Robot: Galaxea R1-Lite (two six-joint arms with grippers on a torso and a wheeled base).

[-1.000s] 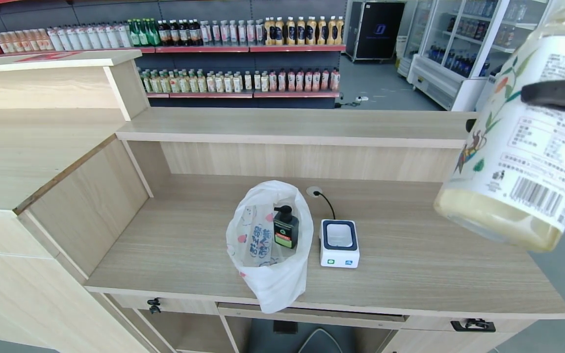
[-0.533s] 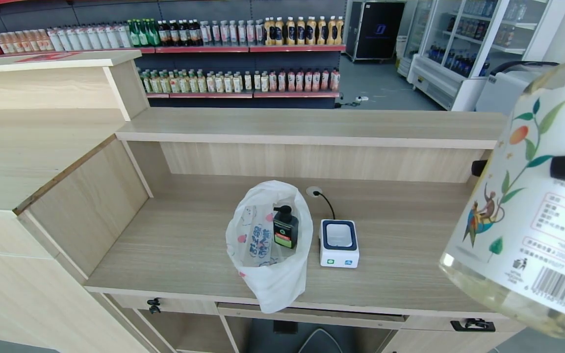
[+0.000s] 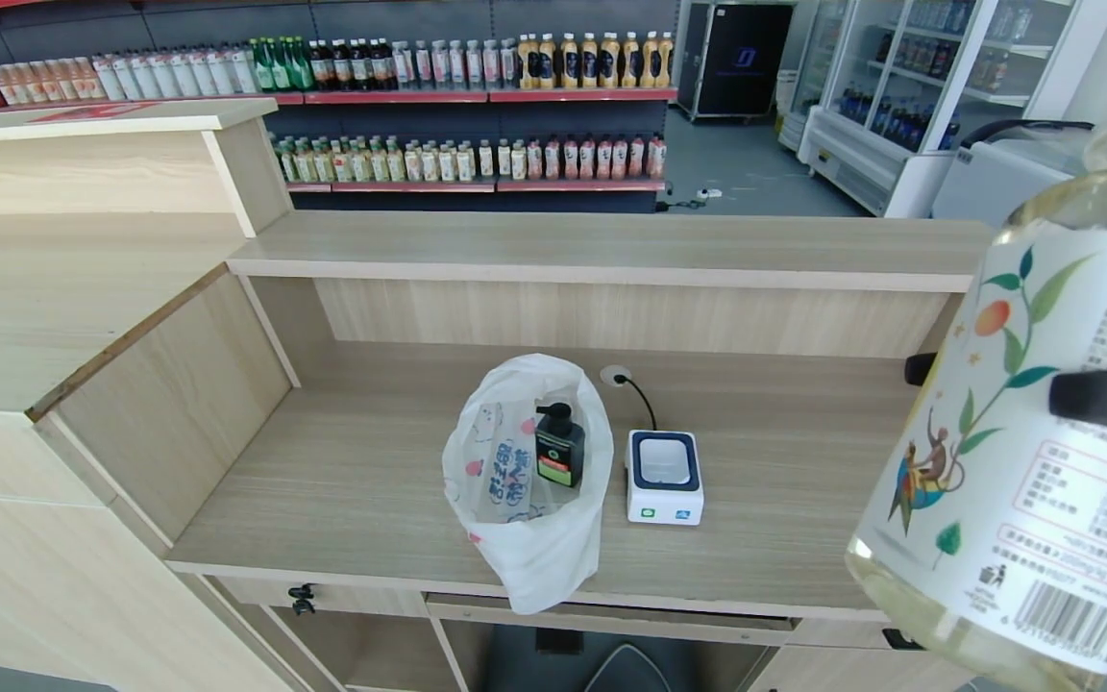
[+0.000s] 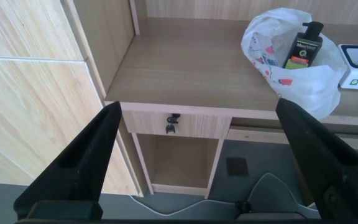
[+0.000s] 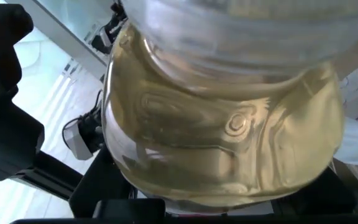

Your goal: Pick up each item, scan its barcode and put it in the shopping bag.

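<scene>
One bottle clamped across its label by right gripper | left gripper spread wide, empty | risk: barcode faces up, away from scanner, so scan may fail.

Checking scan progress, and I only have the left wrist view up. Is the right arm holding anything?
Observer: Yes. The right gripper has its jaws shut on a bottle of pale yellow liquid, held high and close to the head camera.
Operator: Barcode at the scanner yet?
Observer: No. The barcode faces the head camera. The scanner sits on the counter, apart from the bottle and just right of the shopping bag.
</scene>
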